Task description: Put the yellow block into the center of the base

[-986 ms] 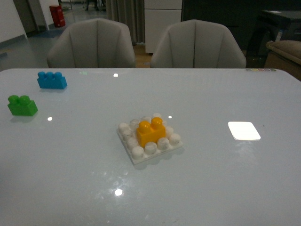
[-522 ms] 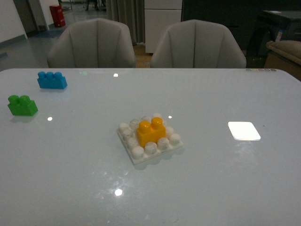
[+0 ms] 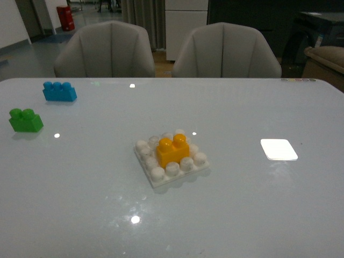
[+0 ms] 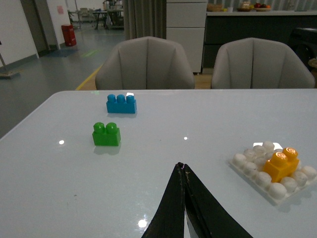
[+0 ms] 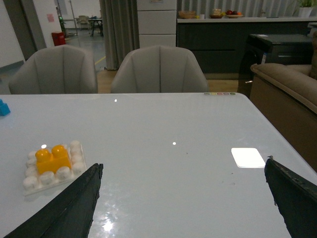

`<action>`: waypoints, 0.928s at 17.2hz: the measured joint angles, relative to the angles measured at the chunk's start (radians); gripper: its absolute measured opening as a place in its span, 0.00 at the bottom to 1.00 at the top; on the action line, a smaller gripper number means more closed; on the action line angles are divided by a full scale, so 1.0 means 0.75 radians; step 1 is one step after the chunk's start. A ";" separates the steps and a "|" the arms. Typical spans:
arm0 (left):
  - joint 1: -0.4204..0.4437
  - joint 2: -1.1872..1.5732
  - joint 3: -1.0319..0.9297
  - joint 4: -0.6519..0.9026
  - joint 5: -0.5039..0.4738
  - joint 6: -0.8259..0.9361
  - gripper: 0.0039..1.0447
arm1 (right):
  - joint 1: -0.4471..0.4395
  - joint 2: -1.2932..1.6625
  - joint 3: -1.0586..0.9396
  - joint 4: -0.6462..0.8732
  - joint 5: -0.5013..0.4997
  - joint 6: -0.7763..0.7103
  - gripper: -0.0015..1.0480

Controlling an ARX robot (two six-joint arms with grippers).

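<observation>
Nearest in the left wrist view, the left gripper (image 4: 183,171) shows its two dark jaws pressed together to a point, holding nothing, poised above the glossy pale grey desk (image 3: 242,215). In the right wrist view, the right gripper (image 5: 183,171) has its dark jaws spread wide, one at each side of the picture, with nothing between them but bare desk. Neither arm appears in the front view. Towards the middle of the desk lies the square white plastic base (image 3: 171,158) with its grid of rounded studs, turned slightly askew to the desk's near edge. The small yellow-orange plastic block (image 3: 172,150) with two round studs stands upright on the base's centre, ringed by white studs on all sides; it also shows in the left wrist view (image 4: 280,164) and the right wrist view (image 5: 52,158), seated the same way. To the right of the base, well apart, is a flat bright white rectangular patch (image 3: 279,149). Further back on the left edge sits a green two-stud plastic brick (image 3: 24,120), and beyond it, near but apart, a blue three-stud plastic brick (image 3: 59,91). Past the far edge stand two grey upholstered chairs (image 3: 105,49).
</observation>
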State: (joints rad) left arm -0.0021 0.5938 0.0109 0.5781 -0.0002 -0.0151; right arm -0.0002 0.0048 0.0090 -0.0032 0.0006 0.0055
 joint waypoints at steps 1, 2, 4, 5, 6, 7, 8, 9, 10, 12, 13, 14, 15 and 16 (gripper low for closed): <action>0.000 -0.018 0.000 -0.015 0.000 0.000 0.01 | 0.000 0.000 0.000 0.000 0.000 0.000 0.94; 0.000 -0.036 0.000 -0.029 0.000 0.000 0.01 | 0.000 0.000 0.000 0.000 0.000 0.000 0.94; 0.000 -0.070 0.000 -0.063 0.000 0.000 0.01 | 0.000 0.000 0.000 0.000 0.000 0.000 0.94; 0.000 -0.110 0.000 -0.099 0.000 0.000 0.01 | 0.000 0.000 0.000 0.000 0.000 0.000 0.94; 0.000 -0.165 0.000 -0.151 0.000 0.000 0.01 | 0.000 0.000 0.000 0.000 0.000 -0.001 0.94; 0.000 -0.209 0.000 -0.191 0.000 0.000 0.01 | 0.000 0.000 0.000 0.000 0.000 0.000 0.94; 0.000 -0.256 0.000 -0.237 0.000 0.000 0.01 | 0.000 0.000 0.000 0.000 0.000 0.000 0.94; 0.000 -0.284 0.000 -0.262 0.000 0.000 0.01 | 0.000 0.000 0.000 -0.001 0.000 0.000 0.94; 0.000 -0.308 0.000 -0.289 0.001 0.000 0.01 | 0.000 0.000 0.000 0.000 0.000 0.000 0.94; 0.000 -0.456 0.000 -0.434 0.000 0.000 0.01 | 0.000 0.000 0.000 0.000 0.000 0.000 0.94; 0.000 -0.533 0.000 -0.510 0.000 0.000 0.01 | 0.000 0.000 0.000 0.000 -0.001 0.000 0.94; 0.000 -0.730 0.000 -0.783 0.002 0.000 0.01 | 0.000 0.000 0.000 0.000 0.000 0.000 0.94; 0.000 -0.781 0.000 -0.781 -0.001 0.001 0.01 | 0.000 0.000 0.000 0.000 -0.001 0.000 0.94; 0.000 -0.781 0.000 -0.772 0.000 0.001 0.01 | 0.000 0.000 0.000 -0.001 0.000 0.000 0.94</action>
State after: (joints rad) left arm -0.0021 0.0082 0.0109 -0.0010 -0.0002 -0.0143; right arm -0.0002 0.0048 0.0090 -0.0040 0.0006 0.0055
